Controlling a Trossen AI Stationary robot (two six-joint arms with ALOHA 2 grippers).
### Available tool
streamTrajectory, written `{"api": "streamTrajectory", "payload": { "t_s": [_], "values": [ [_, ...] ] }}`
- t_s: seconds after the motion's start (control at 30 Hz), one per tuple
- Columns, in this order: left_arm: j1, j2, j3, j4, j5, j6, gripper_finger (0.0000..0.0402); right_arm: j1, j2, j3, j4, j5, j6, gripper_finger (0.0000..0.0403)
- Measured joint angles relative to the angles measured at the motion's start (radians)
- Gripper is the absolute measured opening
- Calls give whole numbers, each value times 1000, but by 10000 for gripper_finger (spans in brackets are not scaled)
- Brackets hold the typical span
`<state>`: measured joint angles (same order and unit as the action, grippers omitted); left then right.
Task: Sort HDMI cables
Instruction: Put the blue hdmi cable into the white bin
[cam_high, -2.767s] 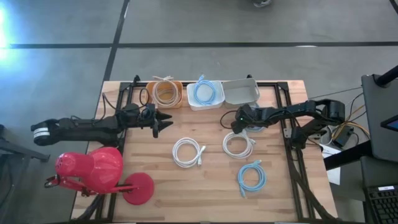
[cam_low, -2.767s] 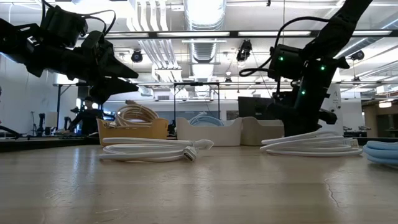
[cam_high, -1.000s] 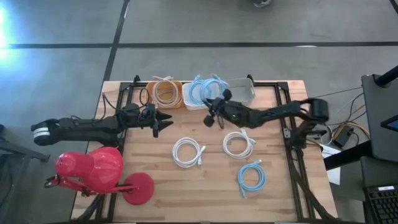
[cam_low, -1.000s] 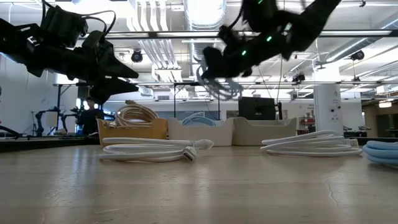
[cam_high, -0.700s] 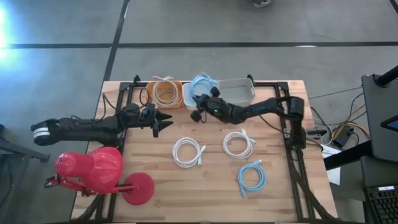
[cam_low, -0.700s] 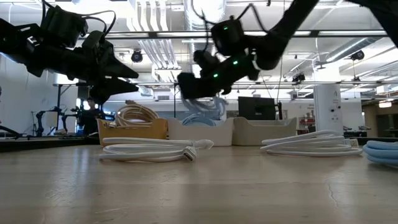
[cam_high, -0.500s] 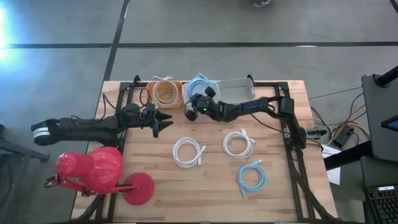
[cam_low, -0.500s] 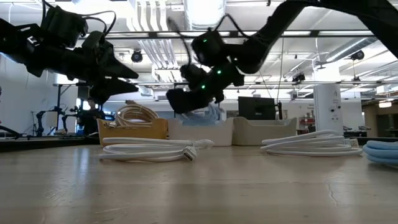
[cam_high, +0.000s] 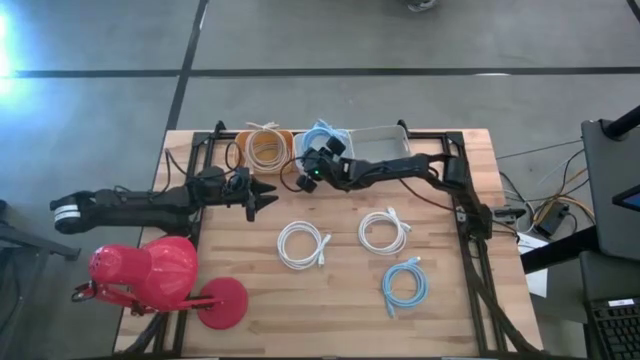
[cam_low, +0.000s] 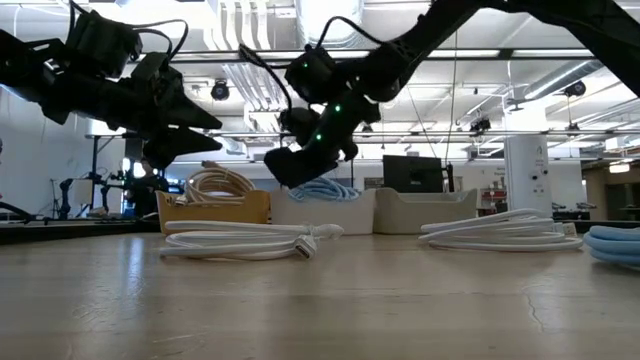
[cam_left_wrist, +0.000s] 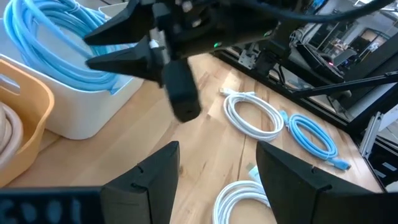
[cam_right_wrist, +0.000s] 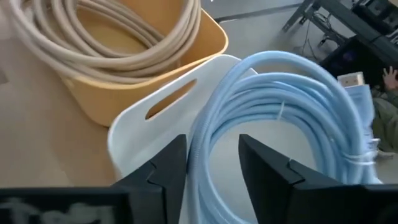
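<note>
- Wooden table (cam_high: 340, 300) boards are lying bare along the near edge and in the near left part beside a red lamp (cam_high: 150, 275), so lots of room is showing there.
- Three tubs are standing in a row at the far edge: an orange tub (cam_high: 268, 150) holding beige cables (cam_right_wrist: 93, 43), a white tub (cam_right_wrist: 155, 118) holding light blue cables (cam_right_wrist: 280, 124), and a grey tub (cam_high: 385, 143).
- Right gripper (cam_high: 305, 172) is hanging over the near rim of the white tub, with its fingers (cam_right_wrist: 168, 168) spread apart and gripping nothing.
- Left gripper (cam_high: 268, 193) is waiting in the air near the left side, fingers apart and empty.
- Two white cables (cam_high: 303, 244) (cam_high: 384, 232) are lying in the middle, well apart.
- One more light blue cable (cam_high: 403, 285) is lying near the right front.
</note>
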<state>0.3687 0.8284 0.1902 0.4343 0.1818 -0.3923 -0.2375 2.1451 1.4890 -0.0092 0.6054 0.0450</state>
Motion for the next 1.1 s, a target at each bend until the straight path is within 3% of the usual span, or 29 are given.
{"api": "streamTrajectory", "payload": {
  "t_s": [0.5, 0.77, 0.9, 1.1],
  "values": [
    [0, 0, 0, -13, 0, 0, 213, 133, -274, -55, -528, -3, 226, 146],
    [0, 0, 0, -23, 0, 0, 213, 278, -514, -221, -777, -49, 533, 148],
    [-1, 0, 0, -26, 0, -1, 213, 367, -649, -379, -769, -163, 749, 146],
    [-1, 0, 0, -25, 0, -3, 213, 487, -778, -640, -581, -185, 1052, 137]
  ]
}}
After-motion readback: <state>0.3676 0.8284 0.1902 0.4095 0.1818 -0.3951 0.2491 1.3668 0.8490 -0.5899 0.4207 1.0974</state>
